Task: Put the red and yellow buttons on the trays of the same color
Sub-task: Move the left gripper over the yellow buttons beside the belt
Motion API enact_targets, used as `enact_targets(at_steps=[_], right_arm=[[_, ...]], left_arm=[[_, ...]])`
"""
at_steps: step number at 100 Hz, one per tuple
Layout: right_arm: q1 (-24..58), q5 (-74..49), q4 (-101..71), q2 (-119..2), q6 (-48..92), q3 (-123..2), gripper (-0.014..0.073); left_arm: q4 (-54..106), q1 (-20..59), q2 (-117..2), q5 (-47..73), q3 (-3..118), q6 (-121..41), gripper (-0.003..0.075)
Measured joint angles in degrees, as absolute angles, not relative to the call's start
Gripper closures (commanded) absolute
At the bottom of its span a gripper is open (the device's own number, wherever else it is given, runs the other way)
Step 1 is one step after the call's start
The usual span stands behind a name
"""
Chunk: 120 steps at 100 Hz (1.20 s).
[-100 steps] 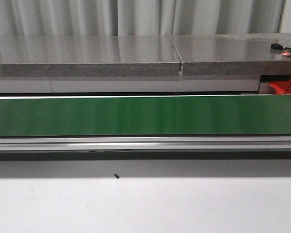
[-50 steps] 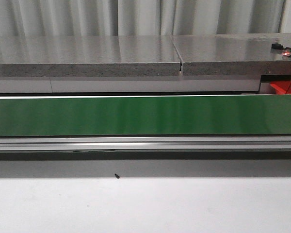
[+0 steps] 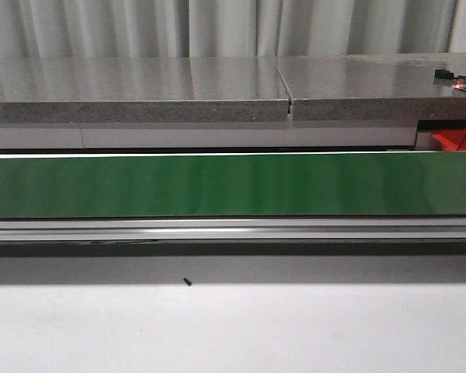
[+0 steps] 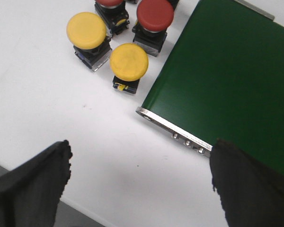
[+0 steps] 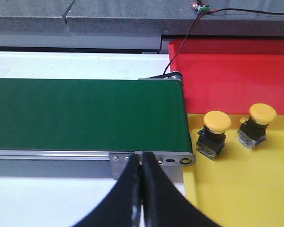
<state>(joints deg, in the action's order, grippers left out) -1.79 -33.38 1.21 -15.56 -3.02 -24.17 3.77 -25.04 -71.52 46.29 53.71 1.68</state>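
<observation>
In the left wrist view two yellow buttons (image 4: 86, 29) (image 4: 128, 61) and two red buttons (image 4: 155, 13) (image 4: 110, 3) stand on the white table beside the end of the green belt (image 4: 227, 80). My left gripper (image 4: 139, 182) is open and empty, its fingers (image 4: 33, 184) spread wide, short of the buttons. In the right wrist view a yellow tray (image 5: 246, 189) holds two yellow buttons (image 5: 217, 121) (image 5: 262, 113); the red tray (image 5: 227, 71) behind it shows no button. My right gripper (image 5: 142, 161) is shut on nothing, before the belt's end bracket.
The green conveyor belt (image 3: 233, 185) spans the front view, with a grey stone counter (image 3: 140, 89) behind it and white table (image 3: 233, 326) in front. A corner of the red tray (image 3: 454, 140) shows at right. A small circuit board with wires (image 5: 201, 7) sits on the counter.
</observation>
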Motion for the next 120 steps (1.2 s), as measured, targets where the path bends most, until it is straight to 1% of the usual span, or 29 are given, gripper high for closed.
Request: enact_targets(at_steps=[24, 56, 80, 120], right_arm=[[-1.8, -33.4, 1.2, -15.6, -3.0, -24.2, 0.066], [-1.8, -33.4, 1.2, -15.6, -3.0, -24.1, 0.066], [-1.8, -33.4, 1.2, -15.6, -3.0, -24.1, 0.066], [-1.8, -33.4, 1.2, -15.6, -3.0, -24.1, 0.066]], left_arm=[[3.7, -26.1, -82.8, 54.0, 63.4, 2.5, 0.0134], [3.0, -26.1, -95.4, 58.9, 73.1, 4.8, 0.0134], [2.2, -26.1, -99.6, 59.2, 76.3, 7.5, 0.0134], [1.1, -26.1, -104.5, 56.7, 76.4, 9.4, 0.0134]])
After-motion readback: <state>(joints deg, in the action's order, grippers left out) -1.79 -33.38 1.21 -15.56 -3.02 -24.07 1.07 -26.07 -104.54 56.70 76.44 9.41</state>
